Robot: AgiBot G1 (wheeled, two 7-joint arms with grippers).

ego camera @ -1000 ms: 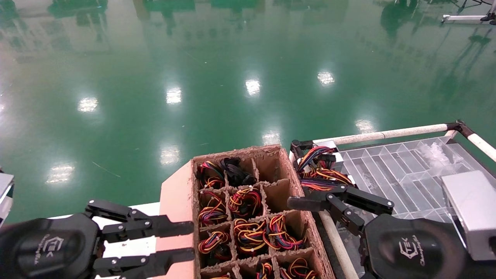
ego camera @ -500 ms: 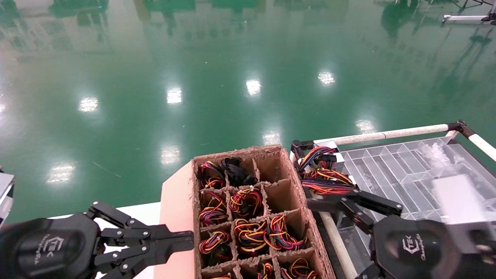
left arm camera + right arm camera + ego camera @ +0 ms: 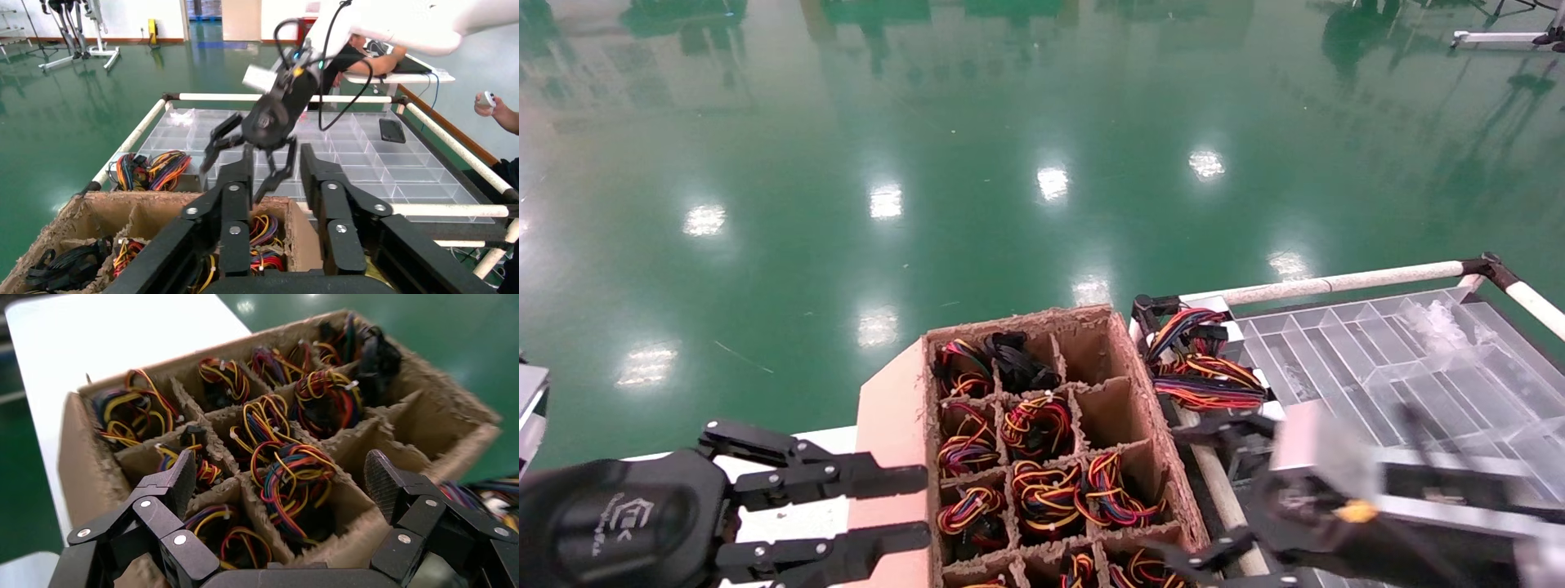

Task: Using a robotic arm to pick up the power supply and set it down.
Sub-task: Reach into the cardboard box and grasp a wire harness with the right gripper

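Observation:
A brown cardboard box (image 3: 895, 408) holds several power supplies as coiled wire bundles in its compartments. My right gripper (image 3: 281, 471) is open above the box's right column, with a red, yellow and blue bundle (image 3: 294, 478) below the gap, also seen in the head view (image 3: 1115, 490). In the head view the right gripper (image 3: 1197, 563) is blurred at the box's near right corner. Another power supply (image 3: 1209, 384) with red, orange and yellow wires lies on the clear tray's (image 3: 1377, 359) left corner. My left gripper (image 3: 925, 506) is open beside the box's left wall and holds nothing.
A bundle with purple and blue wires (image 3: 1185, 327) lies behind the one on the tray. White rails (image 3: 1336, 284) frame the tray. Two right-column compartments (image 3: 1103, 408) are empty. A white table (image 3: 805, 445) carries the box; green floor lies beyond. People are at a desk (image 3: 398, 61).
My right arm swung back from the tray's bundles toward the box and turned its wrist, blurring. The left gripper's fingers narrowed half a second ago and have spread again.

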